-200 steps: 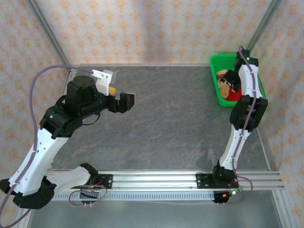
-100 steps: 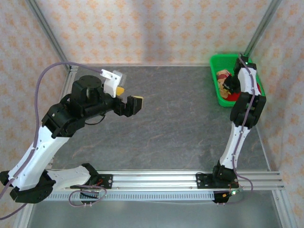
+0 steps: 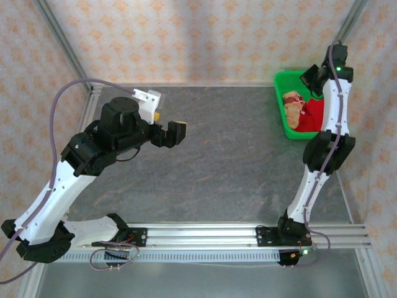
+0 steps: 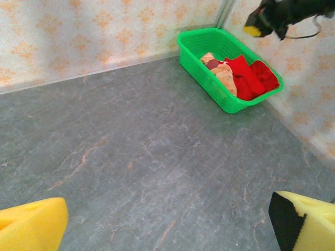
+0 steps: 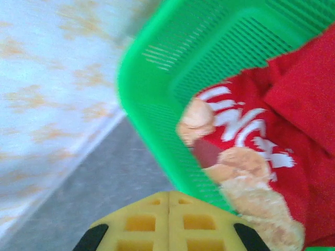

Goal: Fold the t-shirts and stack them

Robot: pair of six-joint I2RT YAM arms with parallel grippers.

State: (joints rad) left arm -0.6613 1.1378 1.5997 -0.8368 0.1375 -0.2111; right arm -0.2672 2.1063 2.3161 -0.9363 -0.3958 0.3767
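Table (image 3: pixel 236 161) had basket (image 3: pixel 279 99) with t-shirt (image 3: pixel 313 115) at far right corner. Left gripper (image 3: pixel 169 126) gaped empty; right gripper (image 5: pixel 168 209) clamped closed, empty

Right wrist shot's pretty blurry, and the t-shirt (image 5: pixel 293 104) runs off the right and bottom edges. In the left wrist view the left gripper (image 4: pixel 167 232) has both pads (image 4: pixel 31 229) chopped by the bottom edge.

the t-shirt (image 4: pixel 246 78) is soft matt cloth, the basket (image 4: pixel 196 57) glossy mesh plastic (the table (image 4: pixel 131 146) matt, stone-veined).
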